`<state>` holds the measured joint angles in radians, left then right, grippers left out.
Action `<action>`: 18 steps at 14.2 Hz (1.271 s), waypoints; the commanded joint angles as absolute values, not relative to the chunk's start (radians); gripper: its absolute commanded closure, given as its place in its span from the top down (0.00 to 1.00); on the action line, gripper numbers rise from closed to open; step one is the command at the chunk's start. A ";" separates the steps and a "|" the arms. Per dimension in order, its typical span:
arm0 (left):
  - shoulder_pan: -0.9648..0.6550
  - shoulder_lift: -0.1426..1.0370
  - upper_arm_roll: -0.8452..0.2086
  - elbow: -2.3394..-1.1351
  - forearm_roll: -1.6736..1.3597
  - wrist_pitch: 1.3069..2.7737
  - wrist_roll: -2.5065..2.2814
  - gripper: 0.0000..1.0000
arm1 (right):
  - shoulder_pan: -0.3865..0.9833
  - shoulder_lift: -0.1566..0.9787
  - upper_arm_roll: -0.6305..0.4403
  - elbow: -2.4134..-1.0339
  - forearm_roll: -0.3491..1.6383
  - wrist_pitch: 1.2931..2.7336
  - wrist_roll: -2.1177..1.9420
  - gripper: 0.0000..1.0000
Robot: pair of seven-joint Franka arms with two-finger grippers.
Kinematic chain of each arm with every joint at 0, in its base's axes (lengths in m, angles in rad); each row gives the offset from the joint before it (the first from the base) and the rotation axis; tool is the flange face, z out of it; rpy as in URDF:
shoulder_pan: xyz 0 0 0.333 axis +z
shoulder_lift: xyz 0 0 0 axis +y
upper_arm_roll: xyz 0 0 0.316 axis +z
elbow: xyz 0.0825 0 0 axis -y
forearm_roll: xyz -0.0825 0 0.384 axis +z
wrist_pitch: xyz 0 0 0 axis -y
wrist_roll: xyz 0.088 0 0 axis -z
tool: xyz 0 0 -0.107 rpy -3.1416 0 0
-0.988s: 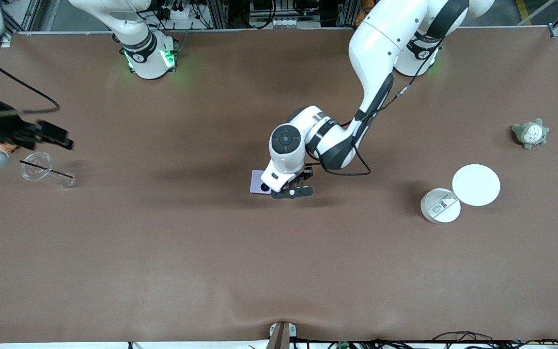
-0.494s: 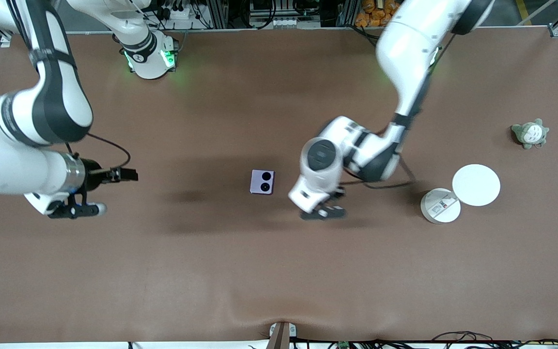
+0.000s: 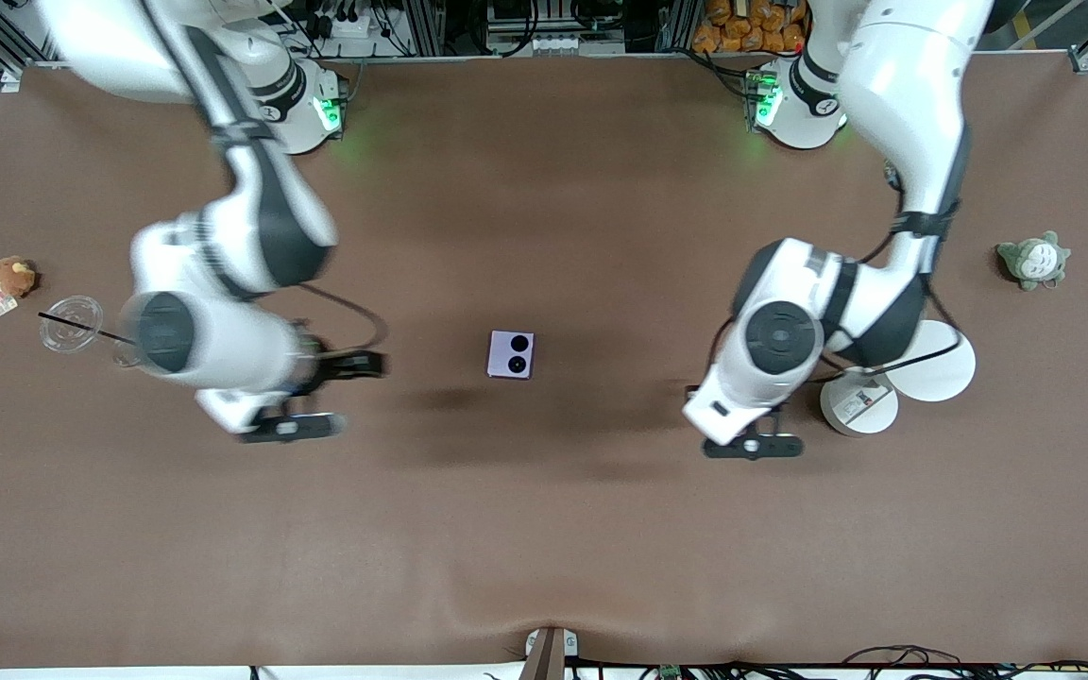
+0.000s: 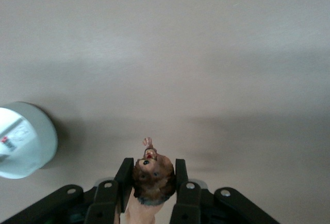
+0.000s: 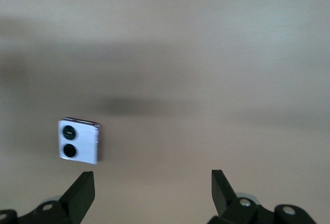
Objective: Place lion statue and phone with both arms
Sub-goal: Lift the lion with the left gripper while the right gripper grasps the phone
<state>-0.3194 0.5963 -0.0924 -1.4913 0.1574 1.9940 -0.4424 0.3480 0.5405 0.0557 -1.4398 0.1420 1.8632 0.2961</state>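
Note:
The pale-lilac phone [image 3: 511,354] lies flat at the middle of the table, its two black camera circles up; it also shows in the right wrist view as the phone [image 5: 78,140]. My right gripper [image 3: 244,416] hovers over bare table between the phone and the right arm's end, open and empty [image 5: 151,175]. My left gripper [image 3: 723,420] hangs over bare table beside the white discs, shut on the lion statue [image 4: 153,175], a small reddish-brown figurine pinched between the fingers [image 4: 125,175]. In the front view the hand hides the lion statue.
Two white round discs [image 3: 858,401] [image 3: 941,373] lie toward the left arm's end, one seen as the disc [image 4: 23,139] from the left wrist. A grey-green plush [image 3: 1033,260] sits near that end. An orange-brown plush [image 3: 12,276] and a clear cup [image 3: 72,324] sit at the right arm's end.
The left arm has swung away from over the phone toward the white discs. The right arm has come in from its end of the table toward the phone.

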 commanded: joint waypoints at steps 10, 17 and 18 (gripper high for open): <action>-0.196 0.568 -0.106 -1.624 0.163 2.062 -0.324 0.00 | 0.598 0.810 0.038 -1.399 0.039 2.171 0.573 1.00; -0.184 0.584 -0.106 -1.624 0.164 2.092 -0.322 0.00 | 0.640 0.856 0.040 -1.401 -0.006 2.186 0.770 1.00; -0.183 0.595 -0.104 -1.626 0.164 2.103 -0.321 0.00 | 0.641 0.859 0.040 -1.402 -0.006 2.194 0.779 1.00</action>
<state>-0.1983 0.5883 -0.0950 -1.6144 0.1574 2.0768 -0.3339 0.6312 0.8405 0.0479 -1.4296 0.0126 2.1905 0.7394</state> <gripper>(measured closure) 0.634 0.000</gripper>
